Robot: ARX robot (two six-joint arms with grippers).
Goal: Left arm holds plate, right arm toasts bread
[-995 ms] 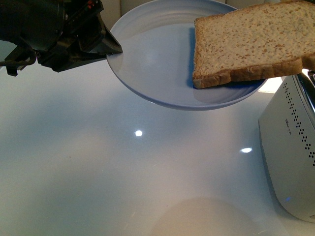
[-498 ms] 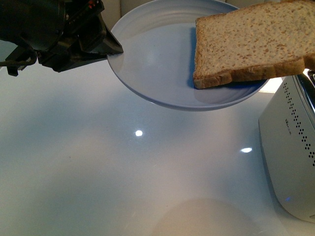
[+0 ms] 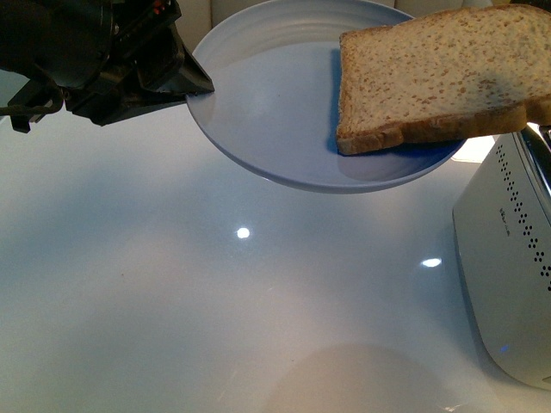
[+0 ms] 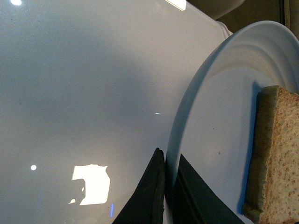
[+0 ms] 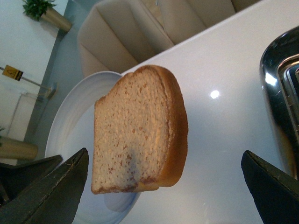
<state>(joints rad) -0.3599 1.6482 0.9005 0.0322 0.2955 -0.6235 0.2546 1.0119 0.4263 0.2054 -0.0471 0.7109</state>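
Glossy white table (image 3: 172, 301) with ceiling-light glints (image 3: 243, 232), beige sofa (image 5: 140, 32) behind, potted plant (image 5: 44, 11) by pale wall

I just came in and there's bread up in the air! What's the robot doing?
The left gripper pinches the rim of a blue-grey plate and holds it above the white table. A slice of brown bread lies on the plate, sticking out past its rim toward the silver toaster. The right gripper is open, with one jaw on each side of the bread, not touching it. The bread is not in the toaster yet.
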